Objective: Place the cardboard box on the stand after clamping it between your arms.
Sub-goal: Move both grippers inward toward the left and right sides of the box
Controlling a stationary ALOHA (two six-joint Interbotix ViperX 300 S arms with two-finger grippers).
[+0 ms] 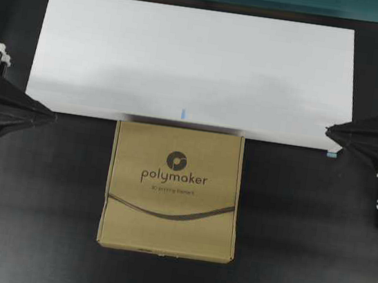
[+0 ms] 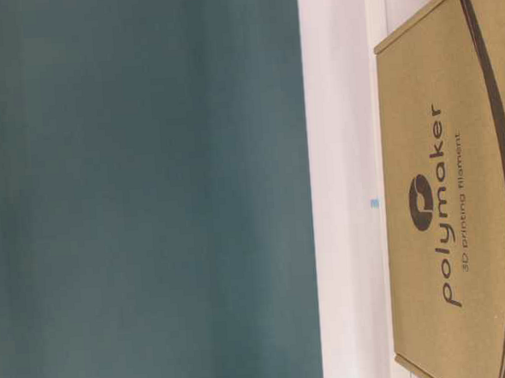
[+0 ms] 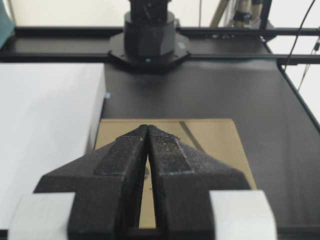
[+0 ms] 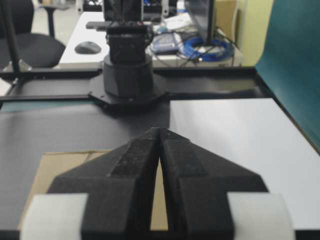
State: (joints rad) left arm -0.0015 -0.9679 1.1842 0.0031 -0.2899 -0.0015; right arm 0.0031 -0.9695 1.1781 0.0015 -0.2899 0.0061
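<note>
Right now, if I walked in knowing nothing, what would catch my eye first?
Probably the brown cardboard box printed "polymaker", lying flat in the middle of the dark table, right against the near edge of a wide white stand. Then the two black arms parked at either side, left gripper and right gripper both shut, well clear of the box.

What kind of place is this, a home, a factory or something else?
Most likely a robotics lab or office workspace. Behind the black robot table the right wrist view shows a desk with a computer mouse and coiled blue cable, plus an office chair.
</note>
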